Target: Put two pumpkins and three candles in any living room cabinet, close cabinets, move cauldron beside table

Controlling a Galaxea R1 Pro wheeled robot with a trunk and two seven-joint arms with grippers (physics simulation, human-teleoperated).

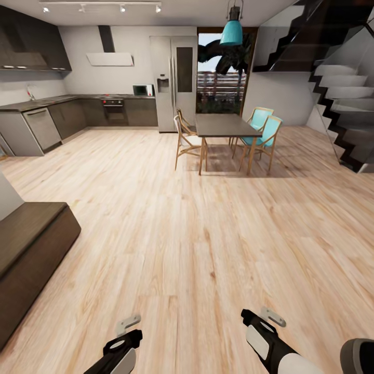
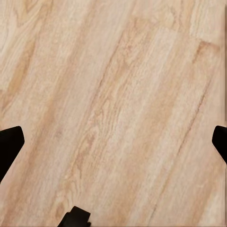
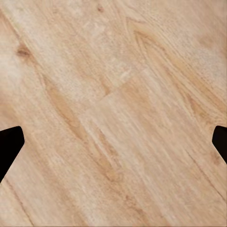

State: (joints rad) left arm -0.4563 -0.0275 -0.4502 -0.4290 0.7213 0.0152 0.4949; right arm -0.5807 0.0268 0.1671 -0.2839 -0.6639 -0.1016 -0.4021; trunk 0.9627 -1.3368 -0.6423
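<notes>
Even, bright rendered lighting. Ceiling spotlights (image 1: 101, 8) glow above the kitchen, and daylight enters through the doorway (image 1: 221, 72) behind the dining table (image 1: 223, 125), which casts a soft shadow on the wooden floor (image 1: 208, 234). Wide-angle stretching bends lines near the staircase (image 1: 337, 93). Wrist-view floor grain appears slightly soft.

Support surface: light wood plank floor (image 1: 208, 249)
The floor spans the open room. Standing directly on it: a dark brown low unit (image 1: 31, 249) at the left edge, a dark-topped dining table (image 1: 226, 125) with four chairs beyond, grey kitchen units (image 1: 67, 117) along the far wall, and a staircase (image 1: 343, 98) at the right
</notes>
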